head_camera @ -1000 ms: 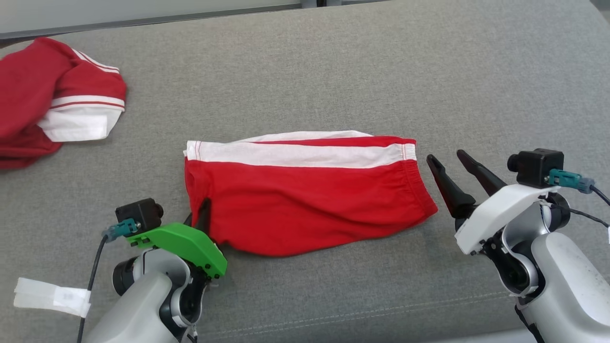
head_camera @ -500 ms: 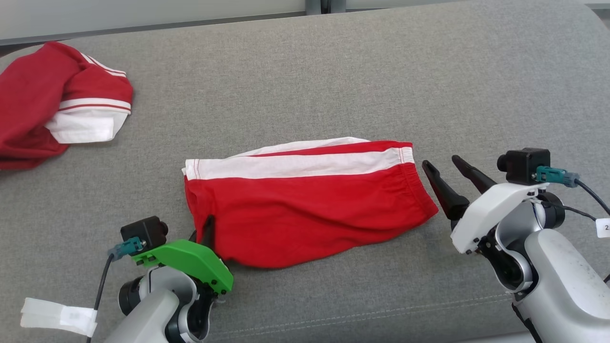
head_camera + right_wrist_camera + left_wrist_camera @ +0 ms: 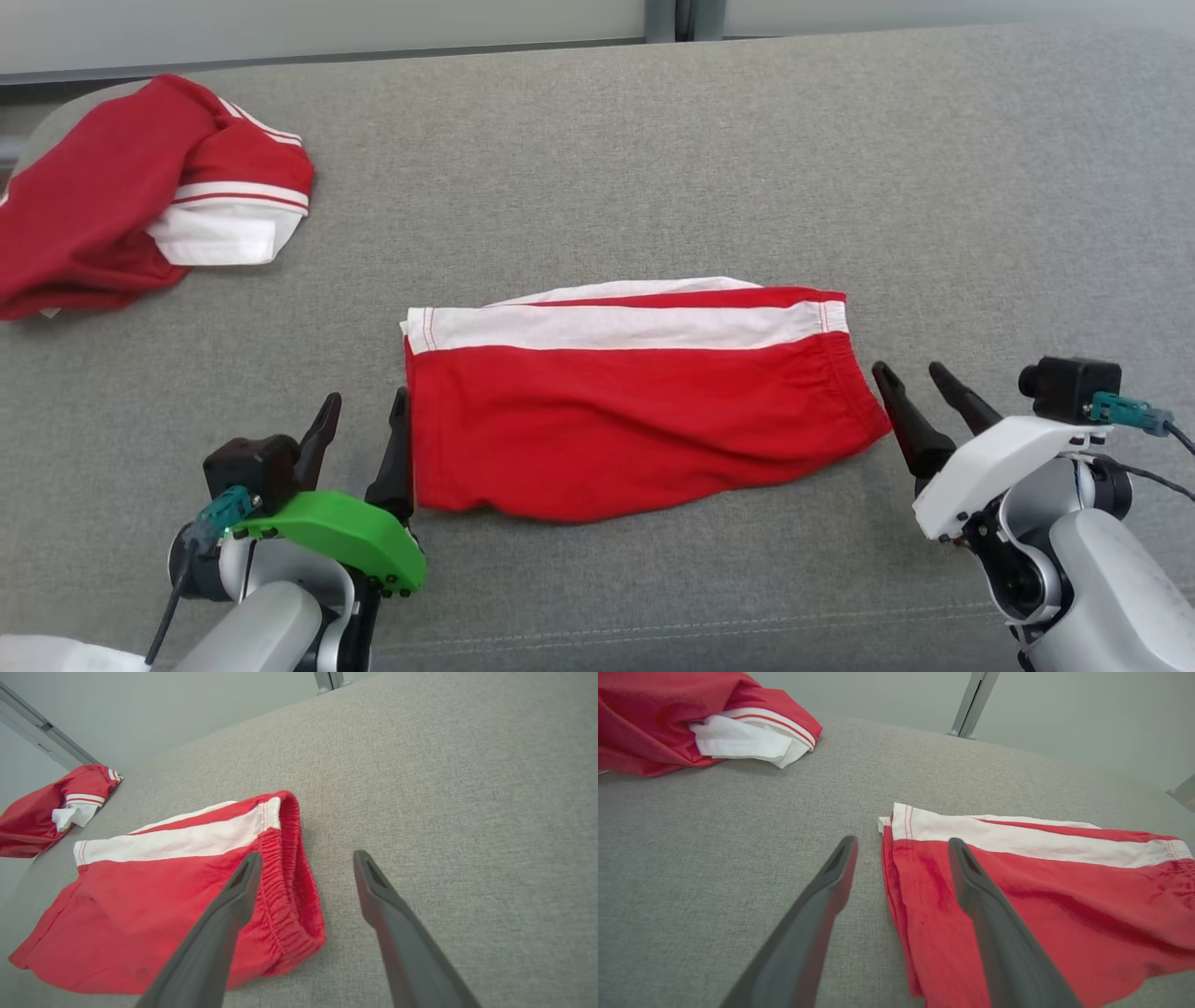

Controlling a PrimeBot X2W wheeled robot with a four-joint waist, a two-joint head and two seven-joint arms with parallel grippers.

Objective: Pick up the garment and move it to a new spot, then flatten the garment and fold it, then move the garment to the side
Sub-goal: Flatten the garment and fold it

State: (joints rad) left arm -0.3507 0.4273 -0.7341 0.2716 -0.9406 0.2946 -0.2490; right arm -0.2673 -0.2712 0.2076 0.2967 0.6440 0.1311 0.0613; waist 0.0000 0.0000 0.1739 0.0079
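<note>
The folded shorts [image 3: 635, 420] lie flat on the middle of the cushion [image 3: 653, 140], between the left gripper [image 3: 365, 406] and right gripper [image 3: 907, 375], both spread wide and empty.

The left gripper [image 3: 364, 409] had two long, dark, tapering fingers [image 3: 396, 457] under a bright green plastic cover [image 3: 341, 546] dotted with small black screws. The right gripper [image 3: 910, 378] wore a white cover [image 3: 994, 457]. Each wrist carried a small black box camera [image 3: 250, 465] with a teal connector [image 3: 222, 511] and a thin black cable [image 3: 168, 607]. The forearms [image 3: 1116, 579] were smooth silver-grey.
</note>
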